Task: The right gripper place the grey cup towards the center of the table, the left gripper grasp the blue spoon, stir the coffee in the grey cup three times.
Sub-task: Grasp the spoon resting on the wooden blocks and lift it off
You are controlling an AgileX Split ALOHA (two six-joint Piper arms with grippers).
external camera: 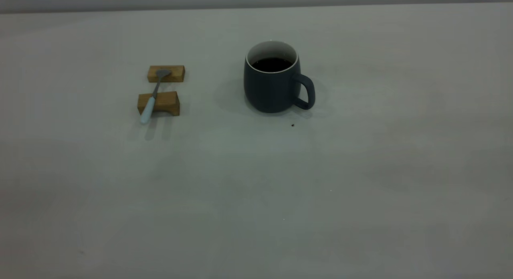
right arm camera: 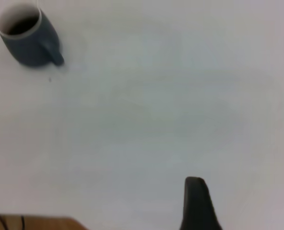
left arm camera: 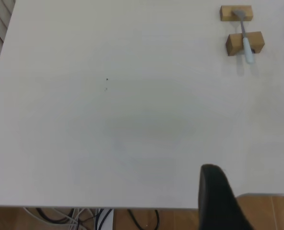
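Cup [external camera: 272, 84] upright on tabletop [external camera: 256, 191], roughly mid-width and toward the far side in the exterior view, handle turned to the right arm's side. Coffee [external camera: 271, 64] dark, sitting well below the white rim. Small dark speck [external camera: 292, 125] on the surface just in front of the handle.

Spoon [external camera: 153, 95] well apart from the cup on the left arm's side, bridged across two wooden blocks [external camera: 158, 103]: bowl resting on the far block, pale blue handle overhanging the near one, handle tip raised off the surface.

Neither arm present in the exterior view. Left gripper [left arm camera: 256, 201] held back at the tabletop edge, far from the spoon; one dark finger visible in its wrist view, fingers part open. Right gripper [right arm camera: 198, 203] likewise well back from the cup; fingers open.

Step in hand, by judgement: right arm's approach to the cup, not yet begun. Recommended: take the cup on the handle side or by the handle, keep it level, move slowly to avoid slopping, set down clear of the blocks yet within the left arm's reach.

No brand, label or legible writing found on any item.
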